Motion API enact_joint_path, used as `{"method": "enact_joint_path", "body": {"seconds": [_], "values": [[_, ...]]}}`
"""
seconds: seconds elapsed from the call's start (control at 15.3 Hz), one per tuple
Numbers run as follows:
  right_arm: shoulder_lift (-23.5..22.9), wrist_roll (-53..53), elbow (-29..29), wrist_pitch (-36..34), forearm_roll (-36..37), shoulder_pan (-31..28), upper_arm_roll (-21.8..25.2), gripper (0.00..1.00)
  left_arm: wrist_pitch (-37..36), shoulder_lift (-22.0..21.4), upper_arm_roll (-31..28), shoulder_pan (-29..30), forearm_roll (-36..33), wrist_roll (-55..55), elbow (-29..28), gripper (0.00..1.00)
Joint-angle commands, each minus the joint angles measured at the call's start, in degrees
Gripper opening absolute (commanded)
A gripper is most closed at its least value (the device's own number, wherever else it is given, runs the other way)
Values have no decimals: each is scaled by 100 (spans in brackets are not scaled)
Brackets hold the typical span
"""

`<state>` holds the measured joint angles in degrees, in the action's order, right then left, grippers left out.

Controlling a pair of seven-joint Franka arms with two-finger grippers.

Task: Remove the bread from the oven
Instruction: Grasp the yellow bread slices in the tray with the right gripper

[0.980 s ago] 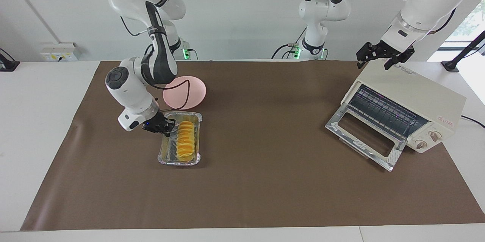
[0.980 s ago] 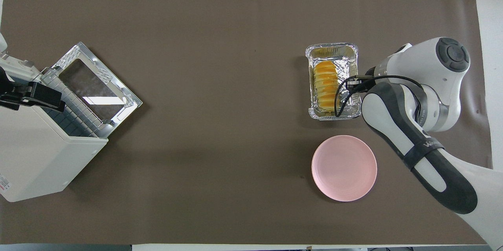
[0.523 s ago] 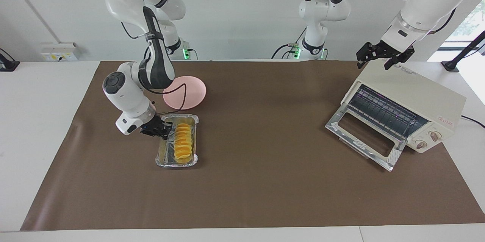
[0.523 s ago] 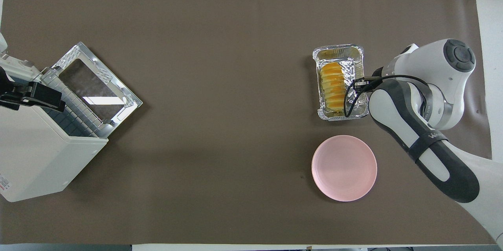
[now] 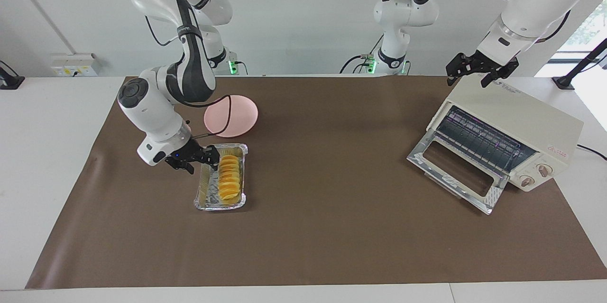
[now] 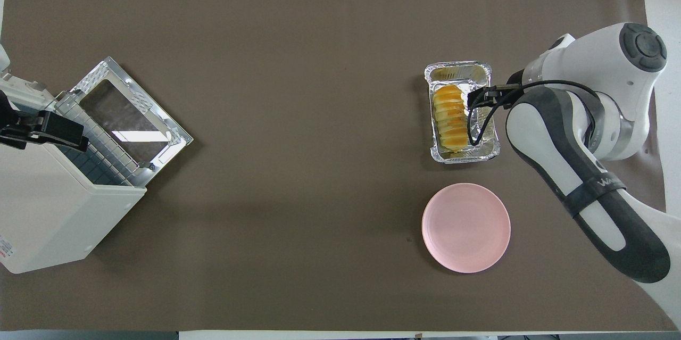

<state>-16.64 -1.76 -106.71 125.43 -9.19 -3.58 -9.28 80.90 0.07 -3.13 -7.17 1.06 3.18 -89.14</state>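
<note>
The right arm is bent low over the table, its wrist turned sideways and the right gripper (image 5: pixel 205 160) pointed downward, fingers parted. The left arm is raised, its left gripper (image 5: pixel 480 71) pointed downward with fingers spread.

Bread (image 5: pixel 229 176) in foil tray (image 5: pixel 203 201) (plate (image 5: pixel 242 114) nearer the robots), oven (image 5: pixel 512 118) toward left arm's end.

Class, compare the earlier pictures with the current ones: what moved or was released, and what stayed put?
The right gripper dragged the foil tray with the bread slightly toward its own end of the table, then opened and let go. The left gripper, oven and pink plate stayed unchanged.
</note>
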Motion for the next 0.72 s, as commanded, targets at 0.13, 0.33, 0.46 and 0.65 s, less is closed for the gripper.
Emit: {"method": "enact_joint_path", "body": {"seconds": [0.13,0.33,0.46,0.65], "values": [[-14,237,-323,402,-57,226,-22,100,-4,-166,31,58,70,16,-173,100],[-14,255,-464,535,-57,322,-30,100,-4,-166,23,58,70,16,-173,100],[-14,307,-526,544,-57,428,-22,100,-4,-166,23,58,70,16,-173,100],[-23,316,-622,553,-57,428,-30,91,-4,-166,23,58,70,16,-173,100]]}}
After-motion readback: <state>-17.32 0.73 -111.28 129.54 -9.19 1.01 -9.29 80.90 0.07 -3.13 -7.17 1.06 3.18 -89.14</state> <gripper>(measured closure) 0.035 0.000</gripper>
